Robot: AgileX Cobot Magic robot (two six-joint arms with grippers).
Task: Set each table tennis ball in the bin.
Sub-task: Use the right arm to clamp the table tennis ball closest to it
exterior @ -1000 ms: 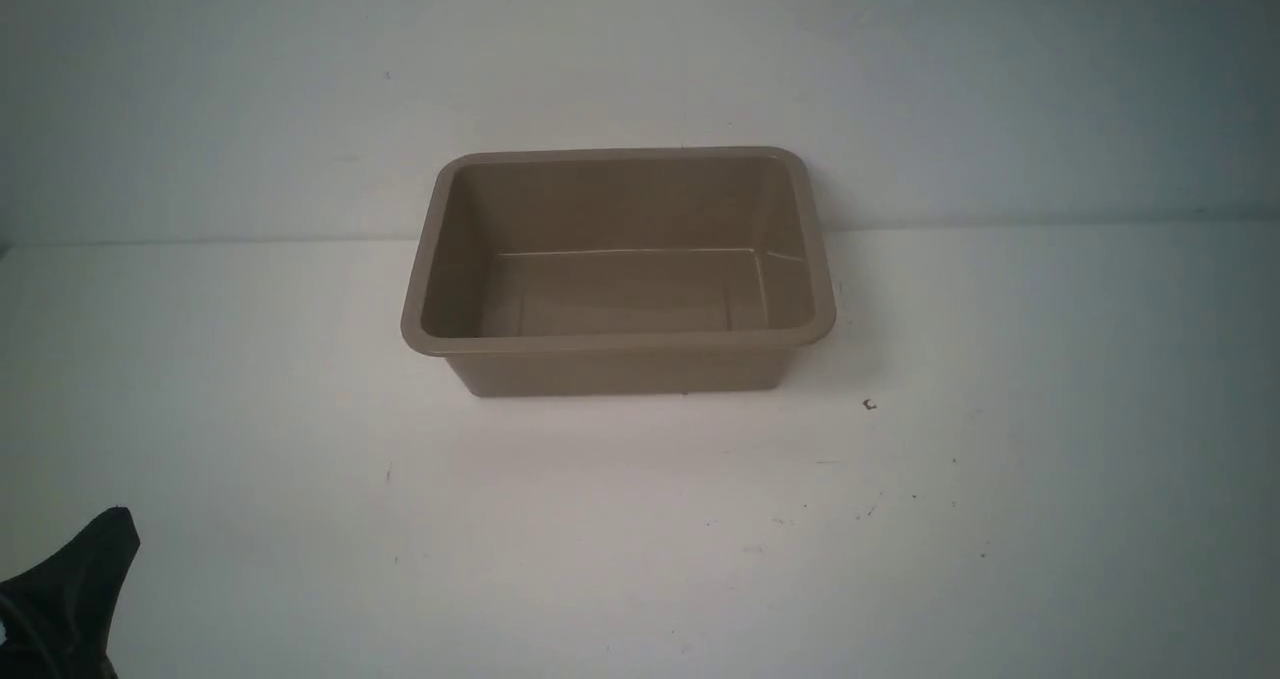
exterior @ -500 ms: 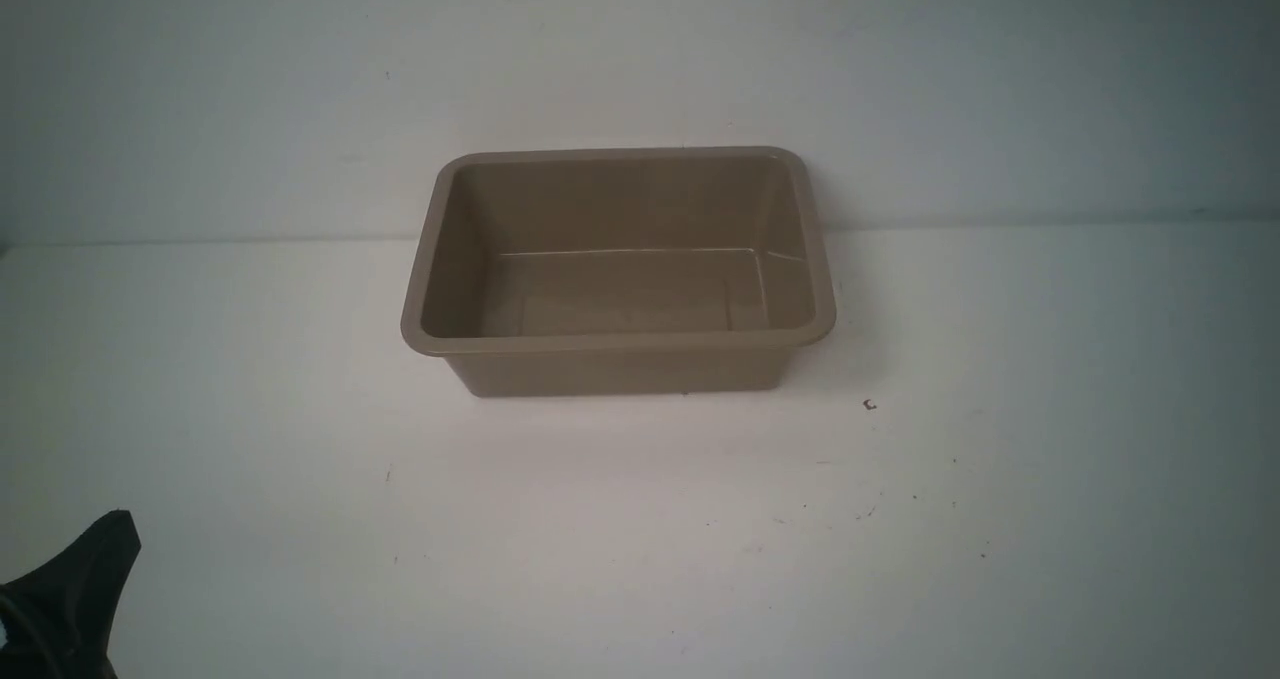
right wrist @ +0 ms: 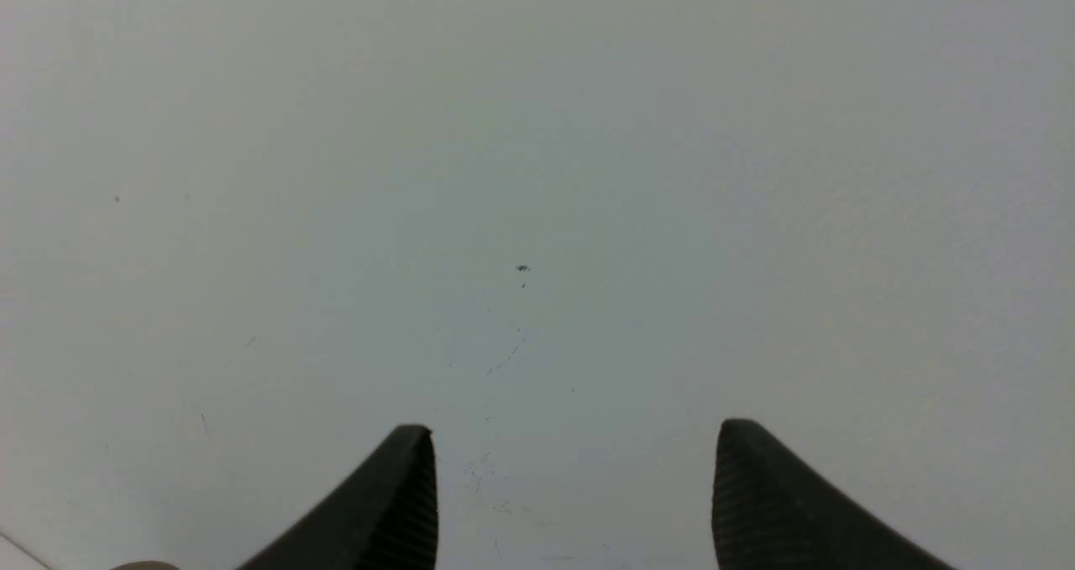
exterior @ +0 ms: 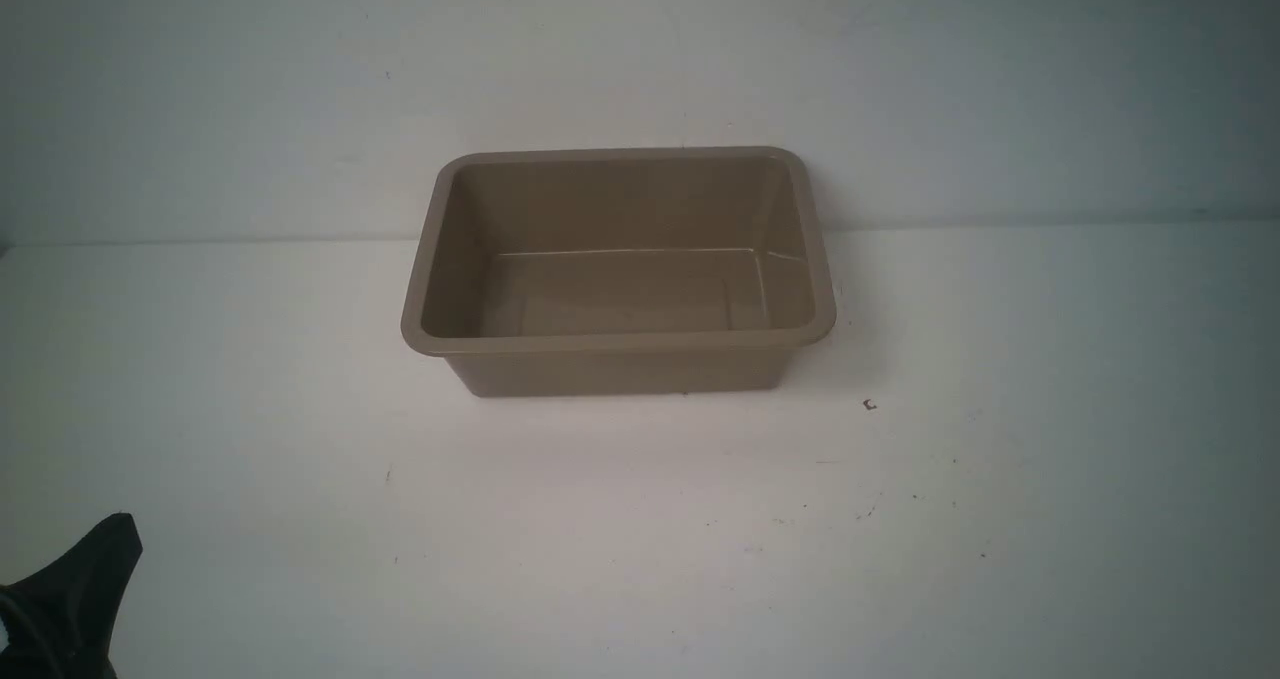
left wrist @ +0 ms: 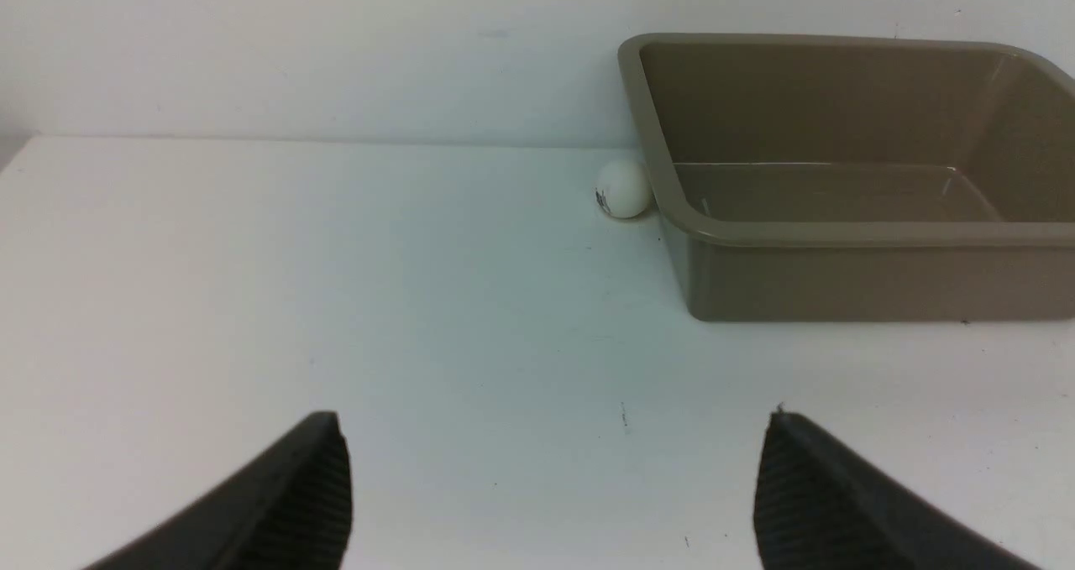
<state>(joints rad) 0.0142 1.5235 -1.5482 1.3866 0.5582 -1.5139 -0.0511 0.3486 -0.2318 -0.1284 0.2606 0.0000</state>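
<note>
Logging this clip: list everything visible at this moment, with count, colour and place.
bin: one, taupe-brown, mid-table near the wall, nothing showing inside.
table tennis ball: one seen, off-white with a small dark mark, on the table close beside the bin's outer wall; shows only in the left wrist view.
table: one, white, under everything.
wall: one, pale grey-white, behind the table.
left gripper: one, black, jaws wide apart, holding nothing, over the table short of the bin.
right gripper: one, black, jaws partly closed, most likely holding something not clearly seen, over the table.
</note>
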